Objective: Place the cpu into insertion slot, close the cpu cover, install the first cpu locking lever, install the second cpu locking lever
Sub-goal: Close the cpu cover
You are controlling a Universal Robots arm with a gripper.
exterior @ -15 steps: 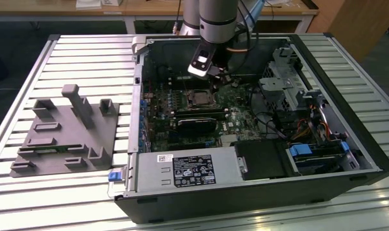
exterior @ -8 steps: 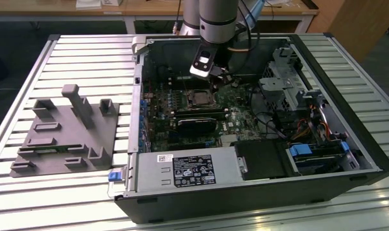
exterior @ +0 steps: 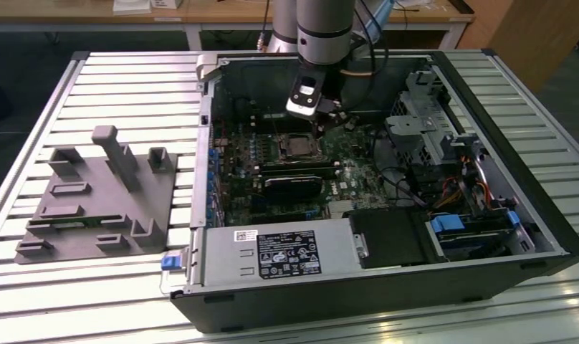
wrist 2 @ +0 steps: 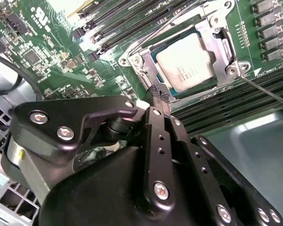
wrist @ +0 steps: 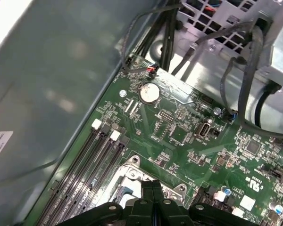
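- CPU is seen seated in the insertion slot, with the CPU cover laid flat around its metal top. Placing and covering are judged done.
- On the exterior view's left, a grey moulded fixture is set on the slatted table just beside the computer case, presumably so that parts are staged within the arm's reach.
- The case is laid on its side with the panel off, so that the green motherboard is faced upward and can be reached from above.
- Near the middle, the gripper is held low over the board, next to the slot. In the second wrist view its fingertips are pressed together with nothing seen between them, close to a corner of the cover. So slim a tip is judged suited to nudging a thin part.
- A thin wire locking lever is seen running out from another corner of the cover. Whether it is latched cannot be told.
- On the exterior view's right, a metal drive cage is crowded against the board, which is judged to explain the steep approach from above.
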